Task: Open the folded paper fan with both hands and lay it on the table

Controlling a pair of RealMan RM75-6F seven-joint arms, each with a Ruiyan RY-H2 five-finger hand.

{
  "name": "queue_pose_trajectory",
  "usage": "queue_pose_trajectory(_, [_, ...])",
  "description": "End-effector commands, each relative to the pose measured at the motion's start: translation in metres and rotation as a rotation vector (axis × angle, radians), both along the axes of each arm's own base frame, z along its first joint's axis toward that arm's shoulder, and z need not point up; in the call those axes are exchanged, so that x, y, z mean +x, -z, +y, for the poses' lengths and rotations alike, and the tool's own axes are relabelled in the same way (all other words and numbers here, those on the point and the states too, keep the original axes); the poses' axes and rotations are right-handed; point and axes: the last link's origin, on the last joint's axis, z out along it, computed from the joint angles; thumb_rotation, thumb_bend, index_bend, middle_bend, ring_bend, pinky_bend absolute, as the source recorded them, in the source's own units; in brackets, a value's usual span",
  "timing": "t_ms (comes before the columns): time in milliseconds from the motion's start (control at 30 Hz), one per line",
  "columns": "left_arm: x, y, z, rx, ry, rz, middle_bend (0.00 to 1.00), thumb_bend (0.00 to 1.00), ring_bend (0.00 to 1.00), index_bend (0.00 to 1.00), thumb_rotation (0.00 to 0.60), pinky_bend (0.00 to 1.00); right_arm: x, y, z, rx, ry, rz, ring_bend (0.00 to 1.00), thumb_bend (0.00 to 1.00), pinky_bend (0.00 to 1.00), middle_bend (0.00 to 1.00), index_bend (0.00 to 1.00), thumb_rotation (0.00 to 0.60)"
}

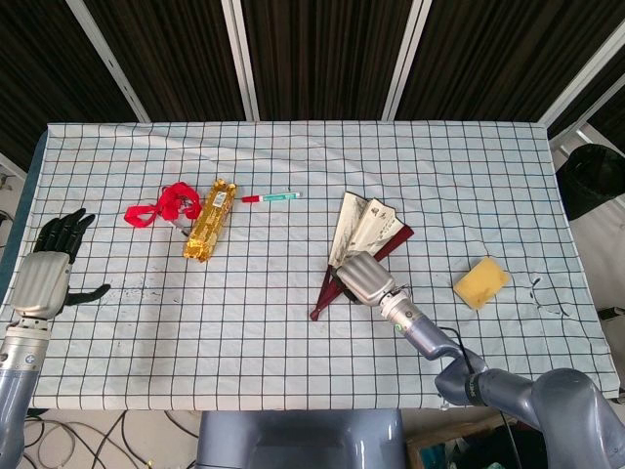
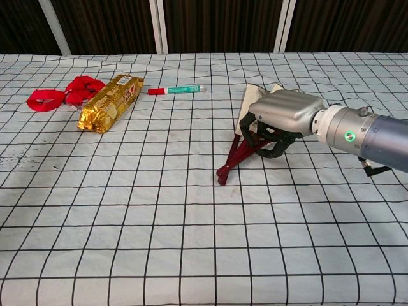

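No legible text anywhere. Gold snack packet [image 2: 109,102]: small label patch near top end, print too small to read. Marker pen [image 2: 176,90]: teal barrel bears faint printing, unreadable. Paper fan [image 1: 364,227]: printed leaf, pattern indistinct.

Red ribbon [image 1: 161,206] touching gold packet [image 1: 210,220], marker [image 1: 270,197] nearby, yellow sponge [image 1: 480,282] apart.

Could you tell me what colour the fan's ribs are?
Dark red, clearest in the chest view on the fan.

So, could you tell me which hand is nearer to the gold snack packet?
Left. The left hand hovers open at the table's left edge, beside the gold snack packet; the right hand holds the paper fan, farther away.
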Motion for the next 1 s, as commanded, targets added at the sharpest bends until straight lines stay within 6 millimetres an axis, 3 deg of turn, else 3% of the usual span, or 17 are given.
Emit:
queue_pose_trajectory(33, [-0.0006,-0.0004,-0.0003,-0.001,-0.004,-0.007,0.0,0.0,0.0,0.0,0.6,0.0,-0.0005,0.0008,0.0001,0.001,0.002,0.002,0.93,0.37,0.78,0.87,0.66,0.6])
queue_pose_trajectory(1000, [0.0058,0.0051,0.0015,-0.015,0.008,0.005,0.0,0.0,0.0,0.0,0.6,0.0,-0.0013,-0.0074,-0.002,-0.006,0.004,-0.02,0.93,0.38,0.78,0.87,0.67,0.6])
